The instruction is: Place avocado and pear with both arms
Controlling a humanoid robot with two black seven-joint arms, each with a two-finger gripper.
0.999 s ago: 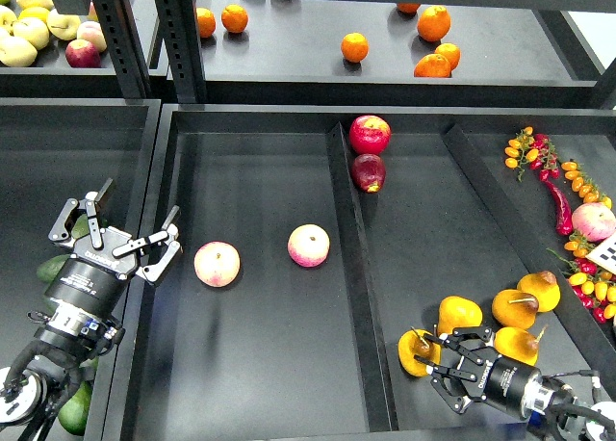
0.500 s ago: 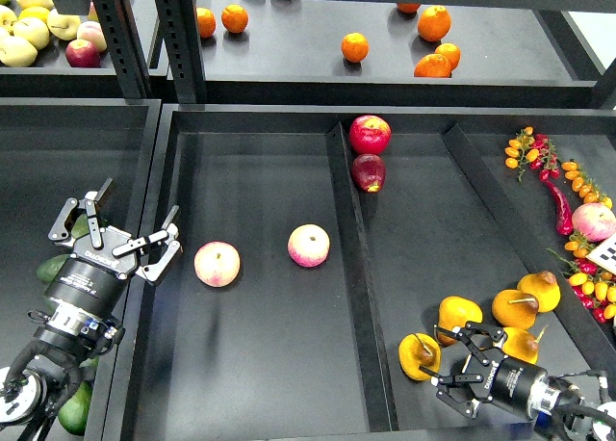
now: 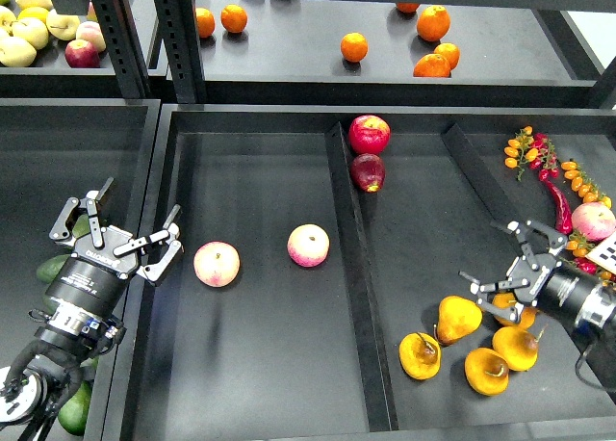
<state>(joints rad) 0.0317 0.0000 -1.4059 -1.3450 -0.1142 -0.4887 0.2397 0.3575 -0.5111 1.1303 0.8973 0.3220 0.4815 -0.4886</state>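
Note:
Several golden pears lie in the front right bin: one (image 3: pixel 459 318), one (image 3: pixel 421 355), one (image 3: pixel 486 371) and one (image 3: pixel 518 347). Another pear (image 3: pixel 510 312) shows partly under my right gripper (image 3: pixel 500 260), which hangs open well above it and holds nothing. Dark green avocados lie in the left bin: one (image 3: pixel 52 268) beside my left arm, one (image 3: pixel 75 409) at the front edge, and one (image 3: pixel 81 227) mostly hidden behind the fingers. My left gripper (image 3: pixel 123 224) is open and empty above the left bin's right wall.
Two pink-yellow apples (image 3: pixel 217 264) (image 3: pixel 308 246) lie in the middle bin. Two red apples (image 3: pixel 370 134) (image 3: pixel 368 172) sit by the divider (image 3: pixel 348 268). Cherry tomatoes and a red chilli (image 3: pixel 558 205) are at the right. Oranges (image 3: pixel 354 47) and pale apples (image 3: pixel 29 29) fill the upper shelf.
My right gripper has swung from the front edge up and to the right, over the pear pile. The front pear, at that gripper before, now lies free in clear view. The left arm has not moved.

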